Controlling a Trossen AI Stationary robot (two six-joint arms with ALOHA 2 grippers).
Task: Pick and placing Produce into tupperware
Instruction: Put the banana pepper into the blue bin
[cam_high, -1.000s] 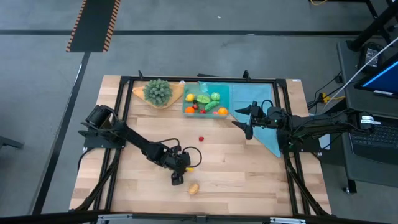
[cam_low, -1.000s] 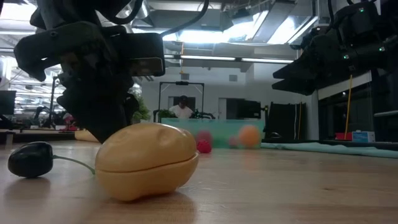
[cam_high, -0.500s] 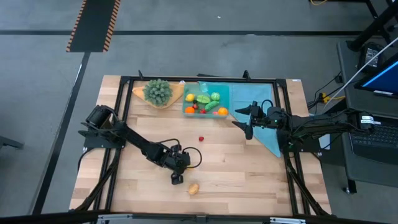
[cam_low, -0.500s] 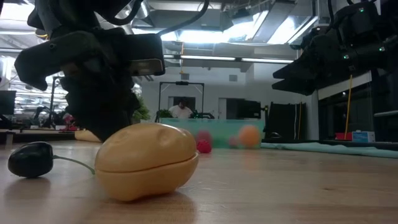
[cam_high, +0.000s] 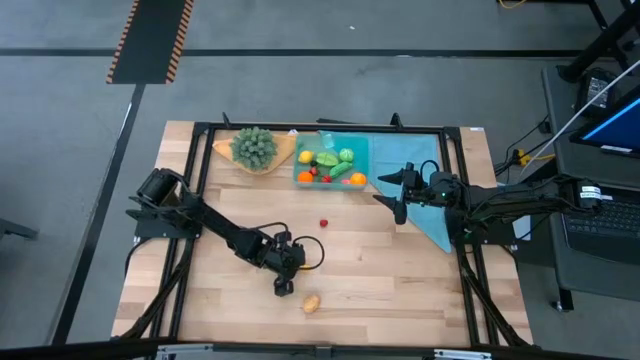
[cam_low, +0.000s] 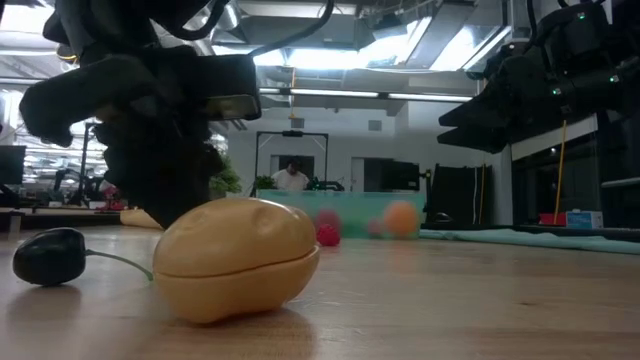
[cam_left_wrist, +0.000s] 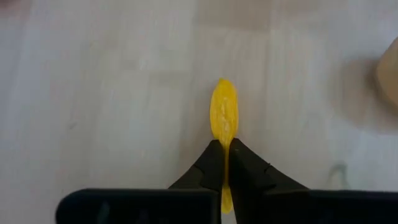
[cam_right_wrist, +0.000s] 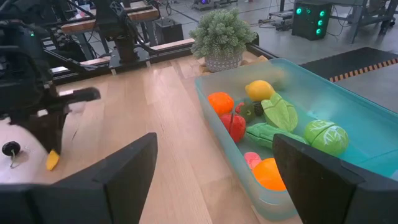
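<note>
Left pincer (cam_left_wrist: 225, 149) clenched on thin yellow produce piece (cam_left_wrist: 223, 115) low at table (cam_high: 400, 280) centre for carrying to tupperware (cam_right_wrist: 348, 124) at far edge, while right pincer (cam_right_wrist: 214, 180) waits released just beside it.

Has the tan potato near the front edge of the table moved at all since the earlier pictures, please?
No. The tan potato sits at the same spot on the table, beside the small dark piece, as it did before.
</note>
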